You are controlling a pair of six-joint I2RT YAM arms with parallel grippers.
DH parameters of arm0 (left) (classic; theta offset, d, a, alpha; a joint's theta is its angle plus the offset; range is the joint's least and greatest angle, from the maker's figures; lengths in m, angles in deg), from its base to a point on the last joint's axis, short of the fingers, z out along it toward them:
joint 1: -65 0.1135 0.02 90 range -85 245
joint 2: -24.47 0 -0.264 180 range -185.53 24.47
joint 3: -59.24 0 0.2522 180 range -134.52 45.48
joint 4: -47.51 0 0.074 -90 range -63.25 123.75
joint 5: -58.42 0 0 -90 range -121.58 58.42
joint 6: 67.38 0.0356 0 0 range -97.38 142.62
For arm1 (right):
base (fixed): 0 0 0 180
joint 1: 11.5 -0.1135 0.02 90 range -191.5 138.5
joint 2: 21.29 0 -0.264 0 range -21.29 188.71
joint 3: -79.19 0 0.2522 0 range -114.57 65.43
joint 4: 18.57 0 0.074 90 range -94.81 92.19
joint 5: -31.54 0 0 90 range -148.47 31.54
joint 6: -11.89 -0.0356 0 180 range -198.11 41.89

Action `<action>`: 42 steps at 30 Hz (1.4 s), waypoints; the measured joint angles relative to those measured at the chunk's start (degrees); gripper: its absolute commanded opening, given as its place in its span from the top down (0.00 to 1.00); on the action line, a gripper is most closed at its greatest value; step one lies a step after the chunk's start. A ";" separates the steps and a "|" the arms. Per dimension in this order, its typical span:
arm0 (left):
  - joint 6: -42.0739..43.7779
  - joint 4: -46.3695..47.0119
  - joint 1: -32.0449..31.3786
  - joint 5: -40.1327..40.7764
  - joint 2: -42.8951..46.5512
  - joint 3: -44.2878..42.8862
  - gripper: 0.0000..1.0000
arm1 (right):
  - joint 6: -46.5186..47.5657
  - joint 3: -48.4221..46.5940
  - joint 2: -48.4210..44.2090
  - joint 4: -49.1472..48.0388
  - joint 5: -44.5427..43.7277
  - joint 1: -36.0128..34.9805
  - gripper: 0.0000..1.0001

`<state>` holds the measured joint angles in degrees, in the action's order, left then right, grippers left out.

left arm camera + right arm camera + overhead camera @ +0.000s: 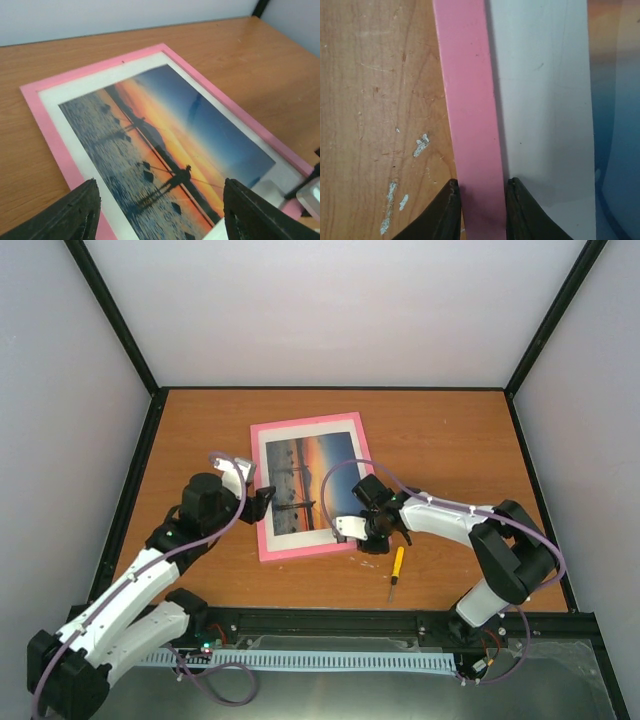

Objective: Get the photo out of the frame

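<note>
The frame (305, 423), bright pink, lies face up on the table with the sunset photo (300, 485) showing inside a white mat. My right gripper (352, 530) is at the frame's near right corner. In the right wrist view its fingers (445, 210) press both sides of the pink border strip (467, 100), shut on it. My left gripper (262, 502) hovers at the frame's left edge. In the left wrist view it (160, 215) stands open, wide over the photo (165, 135), holding nothing.
A yellow-handled screwdriver (397, 570) lies on the wooden table just right of the frame's near corner, below my right arm. Black uprights and pale walls close in the table on three sides. Scuffed white marks (420, 145) dot the wood beside the frame.
</note>
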<state>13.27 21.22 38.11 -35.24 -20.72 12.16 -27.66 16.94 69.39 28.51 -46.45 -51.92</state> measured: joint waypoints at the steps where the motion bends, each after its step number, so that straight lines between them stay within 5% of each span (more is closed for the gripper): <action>1: 0.46 0.07 0.00 -1.27 -0.76 -0.04 0.35 | 0.46 0.09 -0.13 -0.20 -0.04 -0.11 0.90; 4: 1.49 0.00 0.00 -4.00 -3.50 -0.04 0.37 | 0.92 0.50 -0.52 -0.76 -0.15 -0.35 0.97; 14: 4.98 -2.73 -4.39 -5.62 -6.21 -3.85 0.44 | 0.52 -2.27 -5.86 7.30 0.46 -0.39 0.97; 23: 13.00 -11.32 -18.43 3.98 -11.15 -17.14 0.43 | 0.04 -11.93 -9.11 15.72 5.79 3.87 0.97; 33: 23.82 -17.90 -33.07 13.57 -15.61 -16.98 0.44 | -1.25 -14.47 -10.93 18.82 9.64 6.71 0.97; 42: 30.47 -13.57 -40.79 26.91 -22.75 -13.03 0.46 | -3.08 -14.80 -10.93 19.58 11.28 6.71 0.97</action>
<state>43.74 7.64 -2.68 -8.33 -43.47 -0.87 -30.74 2.15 58.46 48.10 -35.18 -45.21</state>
